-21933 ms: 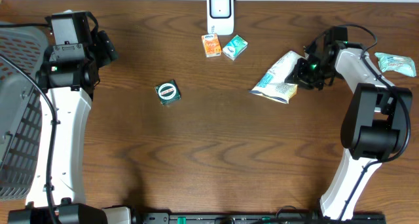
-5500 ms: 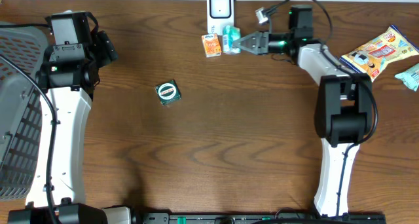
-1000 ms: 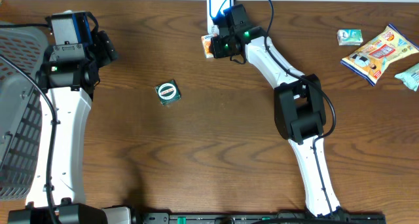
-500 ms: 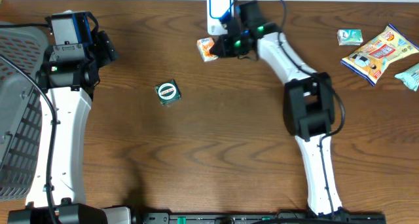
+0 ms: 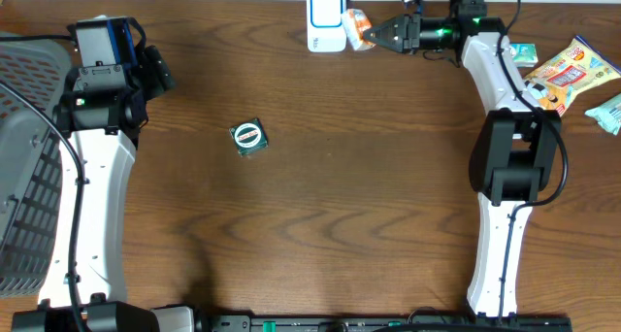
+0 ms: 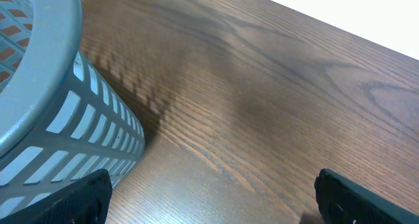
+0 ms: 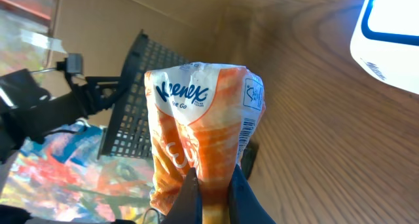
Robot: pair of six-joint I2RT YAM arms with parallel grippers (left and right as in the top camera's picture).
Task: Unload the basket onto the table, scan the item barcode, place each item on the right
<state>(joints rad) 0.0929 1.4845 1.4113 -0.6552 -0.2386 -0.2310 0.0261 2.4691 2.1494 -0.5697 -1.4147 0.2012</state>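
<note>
Green packet (image 5: 248, 136) lies alone on the table (image 5: 340, 225), well apart from both arms. Left gripper (image 6: 211, 204) stands high over the table just beside the basket (image 6: 39, 86), fingers spread wide, nothing between them. At the far edge, right gripper (image 7: 211, 194) pinches one end of the orange tissue pack (image 7: 196, 139), held just right of the scanner (image 5: 325, 19); a barcode shows on the pack's side. Snack bag (image 5: 563, 75) lies far right.

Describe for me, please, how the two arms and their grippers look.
The left arm and right arm have white shells, black joints and a small green light each. A black cable loops along the right one. The left gripper and right gripper have black fingers.
</note>
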